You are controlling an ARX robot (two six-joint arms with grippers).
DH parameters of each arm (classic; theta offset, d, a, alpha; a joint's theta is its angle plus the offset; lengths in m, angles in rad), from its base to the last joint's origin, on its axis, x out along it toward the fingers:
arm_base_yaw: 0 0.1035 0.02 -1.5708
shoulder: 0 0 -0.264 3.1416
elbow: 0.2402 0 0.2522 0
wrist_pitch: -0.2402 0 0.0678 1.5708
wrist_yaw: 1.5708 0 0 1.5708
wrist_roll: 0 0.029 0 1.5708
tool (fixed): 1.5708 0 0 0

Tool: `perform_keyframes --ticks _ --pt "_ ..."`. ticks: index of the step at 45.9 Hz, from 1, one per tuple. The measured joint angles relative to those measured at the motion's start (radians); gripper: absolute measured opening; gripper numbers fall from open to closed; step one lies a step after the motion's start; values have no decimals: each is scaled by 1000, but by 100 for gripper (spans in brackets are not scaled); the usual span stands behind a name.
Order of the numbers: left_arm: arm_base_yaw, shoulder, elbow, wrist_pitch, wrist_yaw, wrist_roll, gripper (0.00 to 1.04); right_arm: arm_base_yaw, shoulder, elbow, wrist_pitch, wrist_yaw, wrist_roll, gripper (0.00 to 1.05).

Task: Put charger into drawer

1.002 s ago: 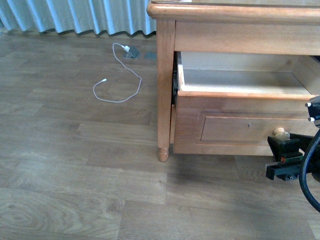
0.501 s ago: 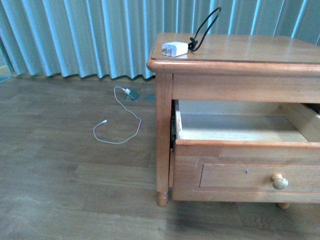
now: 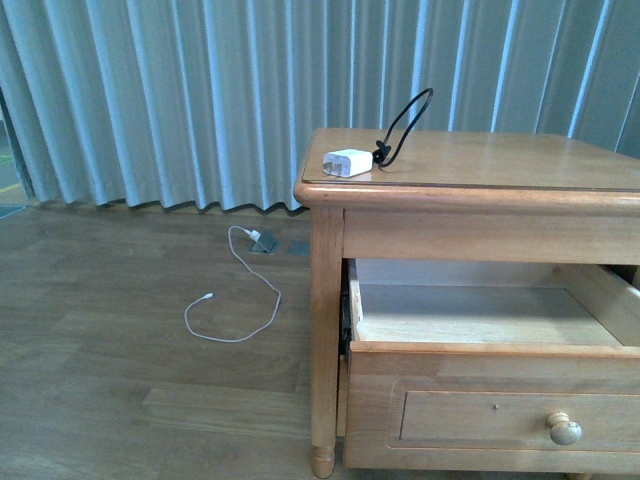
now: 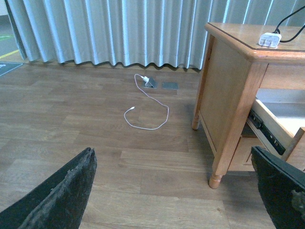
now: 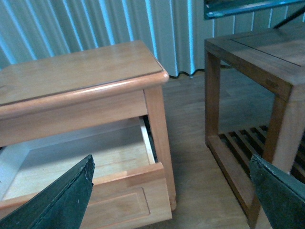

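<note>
One part of the task can be judged done: the drawer (image 3: 470, 350) is pulled out of the nightstand (image 3: 520, 165), and its pale interior is seen to be bare. The charger (image 3: 347, 162) is not yet in it. It is found on the nightstand top, near the left front corner, with its black cable (image 3: 405, 120) looped upward behind it. Picking it up, lowering it and releasing it inside are left to be done.

Neither arm is shown in the front view. The left gripper (image 4: 171, 155) is shown only by its own wrist view, fingers spread wide with nothing held, well apart from the charger. The right gripper (image 5: 171, 162), likewise spread and empty, is shown facing the drawer's right end. A darker side table (image 5: 248, 52) further right is revealed only there.
</note>
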Motion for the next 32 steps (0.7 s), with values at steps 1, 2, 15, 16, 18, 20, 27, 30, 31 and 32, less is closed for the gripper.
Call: perform_keyframes --ticks 1,2,15,16,18,20,27,30,31,32 --pt "0 0 0 0 0 0 99 -14 3 -13 11 -8 0 96" --pt "0 0 0 0 0 0 99 -26 6 -24 23 -16 1 96" --pt "0 0 0 0 0 0 99 -56 14 -68 55 -43 7 96" --pt "0 0 0 0 0 0 99 -56 14 -68 55 -43 7 96" --pt "0 0 0 0 0 0 99 -60 17 -70 67 -73 1 94" --pt "0 0 0 0 0 0 99 -55 8 -78 79 -127 -31 88" --pt "0 0 0 0 0 0 99 92 -198 -143 -75 -50 -104 58" --pt "0 0 0 0 0 0 99 156 -286 -157 -142 16 -112 45" --pt "0 0 0 0 0 0 99 174 -299 -166 -141 36 -114 42" --pt "0 0 0 0 0 0 99 201 -324 -181 -136 61 -117 36"
